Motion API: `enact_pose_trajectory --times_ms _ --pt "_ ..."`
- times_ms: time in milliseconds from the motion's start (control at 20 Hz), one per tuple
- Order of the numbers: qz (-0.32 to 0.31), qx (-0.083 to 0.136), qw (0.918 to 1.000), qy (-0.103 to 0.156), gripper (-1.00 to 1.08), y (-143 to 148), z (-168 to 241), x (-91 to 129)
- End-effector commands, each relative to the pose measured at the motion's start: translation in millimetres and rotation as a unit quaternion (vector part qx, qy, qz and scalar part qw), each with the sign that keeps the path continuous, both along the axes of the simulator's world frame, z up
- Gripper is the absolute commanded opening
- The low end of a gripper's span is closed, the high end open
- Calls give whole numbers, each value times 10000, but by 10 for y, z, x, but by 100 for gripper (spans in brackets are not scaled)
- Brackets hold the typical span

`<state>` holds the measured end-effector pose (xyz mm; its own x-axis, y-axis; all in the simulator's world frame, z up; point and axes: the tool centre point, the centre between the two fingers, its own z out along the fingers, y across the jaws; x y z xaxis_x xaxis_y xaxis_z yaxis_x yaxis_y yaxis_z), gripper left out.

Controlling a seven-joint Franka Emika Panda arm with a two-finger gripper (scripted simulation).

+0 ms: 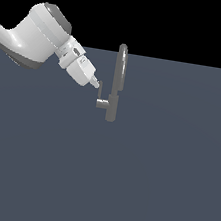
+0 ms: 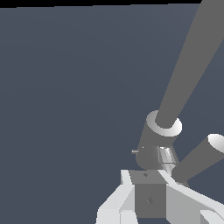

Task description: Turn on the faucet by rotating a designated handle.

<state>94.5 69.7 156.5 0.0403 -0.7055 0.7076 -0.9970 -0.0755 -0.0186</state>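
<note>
The faucet (image 1: 112, 108) is a small grey upright body with a tall narrow arched spout (image 1: 121, 66), standing on the flat surface near the exterior view's middle. Its handle (image 1: 101, 103) is a short stub off the body's left side that turns up into a slim rod. My gripper (image 1: 96, 84) comes down at a slant from the exterior view's left, its tip against the top of that rod. The fingers look pressed together with no gap. In the wrist view my gripper (image 2: 148, 183) sits right before the faucet's grey cylinders (image 2: 153, 144); a long grey bar (image 2: 192, 57) runs away from them.
A flat slate-grey surface (image 1: 121, 185) spreads all around the faucet. My white arm (image 1: 38, 35) reaches in from the exterior view's upper left. No other objects show.
</note>
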Motion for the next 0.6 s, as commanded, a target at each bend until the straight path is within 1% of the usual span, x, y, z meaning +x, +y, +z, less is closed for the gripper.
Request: enact_pose_trajectory --times_ms 0,150,400,550 --pt "-104 2 9999 -66 -100 -103 16 17" --pt "-171 6 9998 -108 -100 -166 21 28" --pt "-176 5 9998 -108 -100 -173 22 28" --pt "-176 5 9998 -108 -100 -177 39 -47"
